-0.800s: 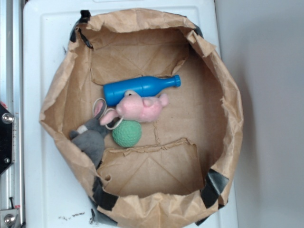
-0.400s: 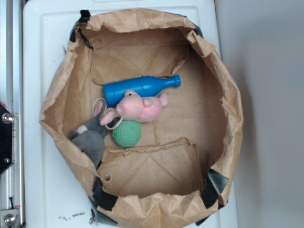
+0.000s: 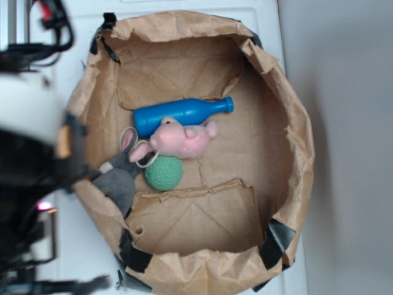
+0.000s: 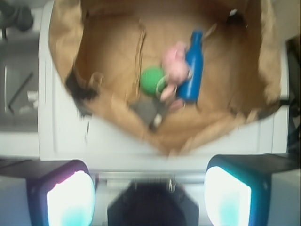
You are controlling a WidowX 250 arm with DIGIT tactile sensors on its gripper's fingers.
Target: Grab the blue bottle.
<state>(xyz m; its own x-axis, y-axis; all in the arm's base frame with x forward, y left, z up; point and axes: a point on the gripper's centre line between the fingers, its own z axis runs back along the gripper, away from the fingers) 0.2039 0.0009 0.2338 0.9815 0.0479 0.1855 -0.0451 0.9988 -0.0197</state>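
Observation:
The blue bottle [image 3: 178,114] lies on its side on the floor of a cut-down brown paper bag [image 3: 295,123], with its cap pointing right. A pink plush [image 3: 182,140] rests against its near side. The wrist view has the blue bottle [image 4: 193,69] far ahead, upper right of centre. My gripper [image 4: 149,181] is open with nothing between its fingers [image 4: 70,200], and it hangs over the white surface outside the bag. My blurred arm [image 3: 31,141] covers the left side of the exterior view, and the jaws cannot be made out there.
A green knobbly ball [image 3: 164,173] and a grey plush [image 3: 116,179] lie just below the pink plush. The bag's crumpled walls ring all the toys, and black tape patches [image 3: 276,241] sit on its rim. The bag stands on a white table [image 3: 61,37].
My arm has swung into the exterior view from the left, where only the base showed before. The bottle and the other toys have not moved.

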